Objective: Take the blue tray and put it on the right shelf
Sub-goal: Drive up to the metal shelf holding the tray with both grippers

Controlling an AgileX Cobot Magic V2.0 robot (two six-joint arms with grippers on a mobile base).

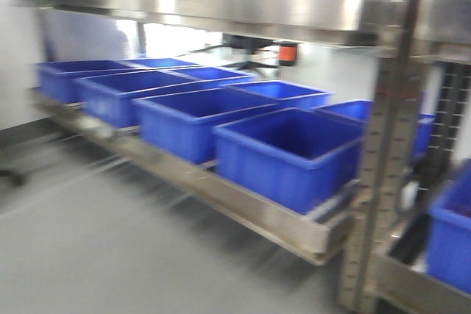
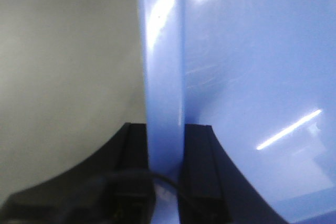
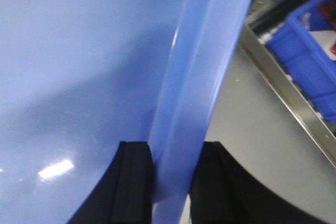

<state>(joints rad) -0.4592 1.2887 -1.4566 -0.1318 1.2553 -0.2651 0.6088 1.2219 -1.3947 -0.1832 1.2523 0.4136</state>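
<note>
A low steel shelf (image 1: 250,207) above the grey floor (image 1: 110,255) carries two rows of deep blue bins (image 1: 287,154), standing close side by side.

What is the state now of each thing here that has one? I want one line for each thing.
blue tray: held by both hands at its rim.
left hand: shut on the tray's rim.
right hand: shut on the tray's rim.
deep blue bins: upright, no lids, near ones look empty.
low steel shelf: loaded with bins.
</note>
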